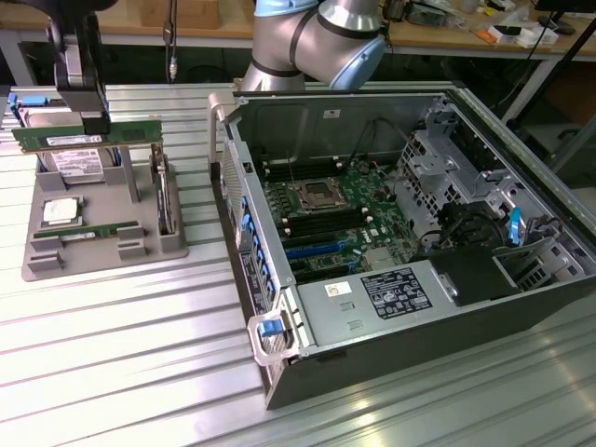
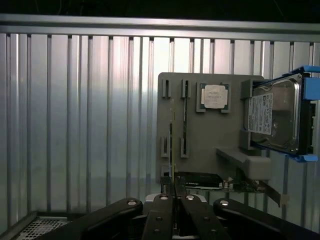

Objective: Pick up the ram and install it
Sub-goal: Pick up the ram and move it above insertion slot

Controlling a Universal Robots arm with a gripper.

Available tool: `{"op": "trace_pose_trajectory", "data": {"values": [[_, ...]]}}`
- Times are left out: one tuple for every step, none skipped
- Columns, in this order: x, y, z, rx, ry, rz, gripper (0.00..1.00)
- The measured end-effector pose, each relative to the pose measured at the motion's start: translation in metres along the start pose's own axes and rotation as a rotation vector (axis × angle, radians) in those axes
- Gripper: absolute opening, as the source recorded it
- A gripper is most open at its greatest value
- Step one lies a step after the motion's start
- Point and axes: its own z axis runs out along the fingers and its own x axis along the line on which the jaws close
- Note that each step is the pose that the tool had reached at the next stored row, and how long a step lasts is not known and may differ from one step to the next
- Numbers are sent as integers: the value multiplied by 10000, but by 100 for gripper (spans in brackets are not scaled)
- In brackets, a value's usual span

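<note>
- Your hand is clamped narrow on the ram, gripping it from above at about mid-length.
- The ram hangs level and on its long edge, clear above the grey tray at the exterior view's left, with no part of it touching the tray.
- In the wrist view you see the ram edge-on as a thin line running out from between the fingers of the hand.
- Under the ram, the hard drive sits at the tray's far end, and the processor lies flat nearer you.
- A second stick lies in a slot along the tray's near edge.
- The open case stands on the ribbed bench at the exterior view's right, well apart from the hand.
- The motherboard faces up inside the case.
- The arm reaches in from behind the case.
</note>
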Motion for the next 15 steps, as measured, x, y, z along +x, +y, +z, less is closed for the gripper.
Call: {"op": "trace_pose_trajectory", "data": {"values": [[1, -32, -2, -1, 0, -1, 12], [1, -55, -2, 0, -1, 0, 12], [2, -92, -4, -1, 0, 0, 12], [3, -120, -6, -1, 0, 0, 12], [4, -146, -6, 0, 0, 1, 12], [6, -216, -9, -1, 0, -1, 12], [6, -249, -11, 0, 0, 0, 12], [7, -285, -13, -1, 0, -1, 12], [8, -334, -15, -1, 0, 0, 12], [9, -365, -16, 0, 0, 1, 12], [9, -382, -17, -1, 0, 1, 12], [10, -406, -17, 0, -1, 0, 12], [11, -446, -19, 0, 0, 0, 12], [12, -485, -21, -1, 0, 0, 12], [13, -525, -23, -1, 1, 0, 12]]}}
